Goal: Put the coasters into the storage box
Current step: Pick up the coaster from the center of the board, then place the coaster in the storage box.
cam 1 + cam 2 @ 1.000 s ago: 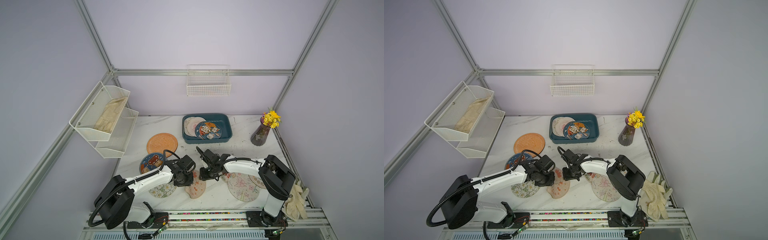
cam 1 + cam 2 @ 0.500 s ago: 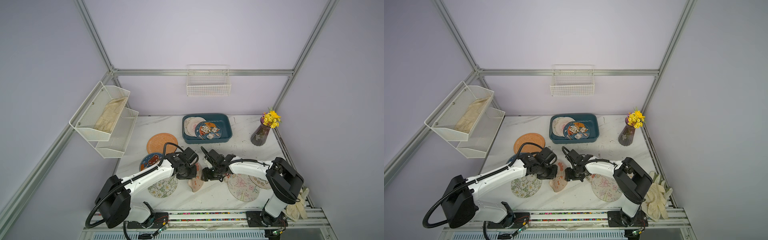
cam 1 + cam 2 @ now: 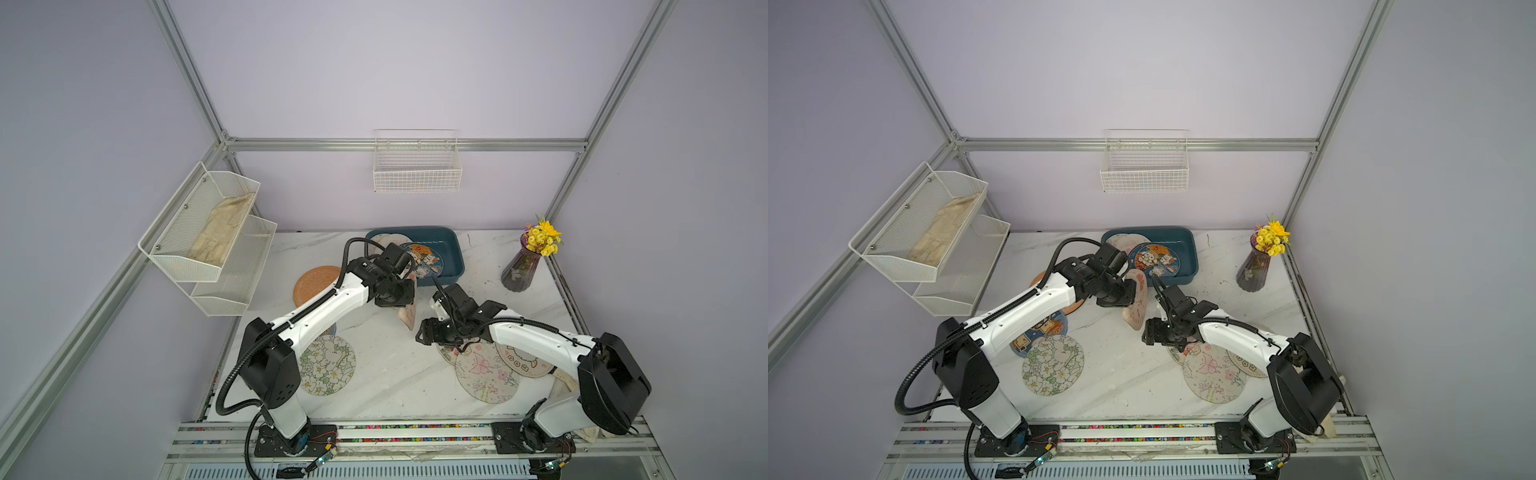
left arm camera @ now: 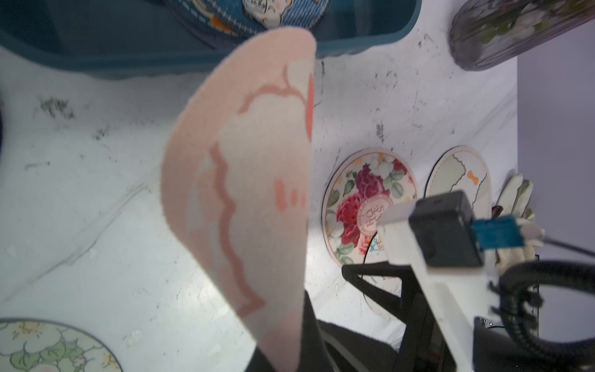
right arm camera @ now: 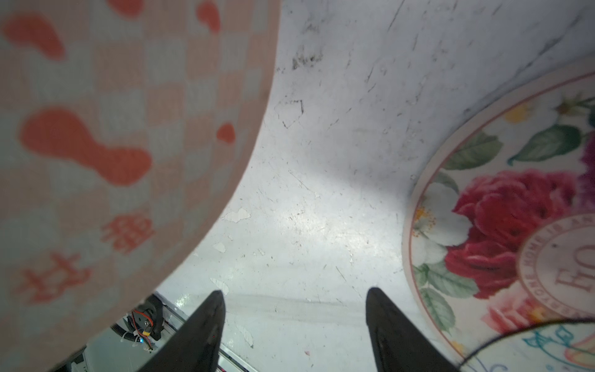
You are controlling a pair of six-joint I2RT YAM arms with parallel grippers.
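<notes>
Robot arms at work: the left tool point(image 3: 1130, 296) clenched a pink checked coaster point(image 3: 1136, 309), holding it on edge over the marble counter point(image 3: 390, 374), just in front of the teal storage box point(image 3: 451, 253) at the middle of the back edge. A cream coaster point(image 3: 388, 240) and a navy cartoon coaster point(image 3: 424, 258) lay inside the box. The right tool point(image 5: 294, 291) hung released, jaws parted and empty, beside a rose-print coaster point(image 5: 502, 225).
</notes>
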